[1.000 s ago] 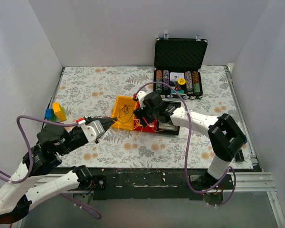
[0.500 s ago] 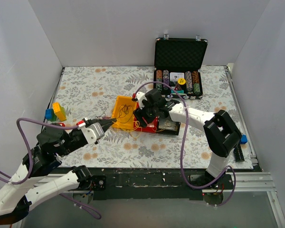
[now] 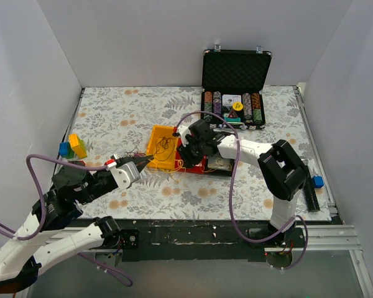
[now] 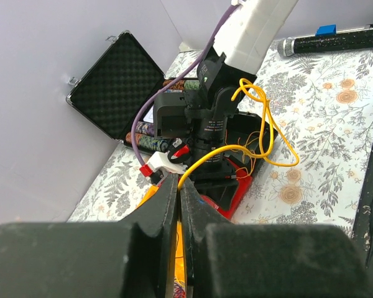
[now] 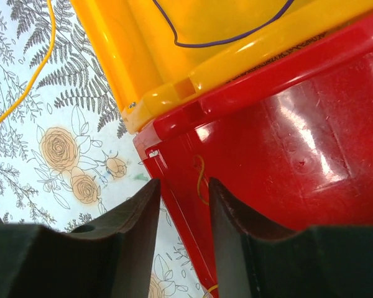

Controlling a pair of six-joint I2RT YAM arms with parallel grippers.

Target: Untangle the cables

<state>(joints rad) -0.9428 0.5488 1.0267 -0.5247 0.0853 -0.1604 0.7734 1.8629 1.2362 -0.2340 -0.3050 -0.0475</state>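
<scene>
A small clump of thin dark cables (image 3: 163, 144) lies in the yellow bin (image 3: 154, 156). My left gripper (image 3: 147, 161) sits at that bin's near left corner, shut on a yellow cable (image 4: 206, 161). The cable runs slack from the jaws (image 4: 179, 180) to loose loops (image 4: 265, 118) over the red bin (image 4: 240, 187). My right gripper (image 3: 186, 155) points down at the red bin (image 3: 198, 165). Its open fingers (image 5: 183, 184) straddle the red bin's wall (image 5: 174, 149), with a bit of yellow cable (image 5: 201, 179) between them. A purple cable (image 5: 224, 41) lies in the yellow bin (image 5: 130, 56).
An open black case of poker chips (image 3: 236, 81) stands at the back. Yellow and blue blocks (image 3: 73, 146) lie at the left edge. A black tray (image 3: 226, 166) sits beside the red bin. A black bar (image 3: 311, 196) and a blue block (image 3: 317, 181) lie at the right.
My right arm's elbow has swung left and folded tighter, while its gripper stayed over the red bin. My left gripper has held its place on the yellow cable.
</scene>
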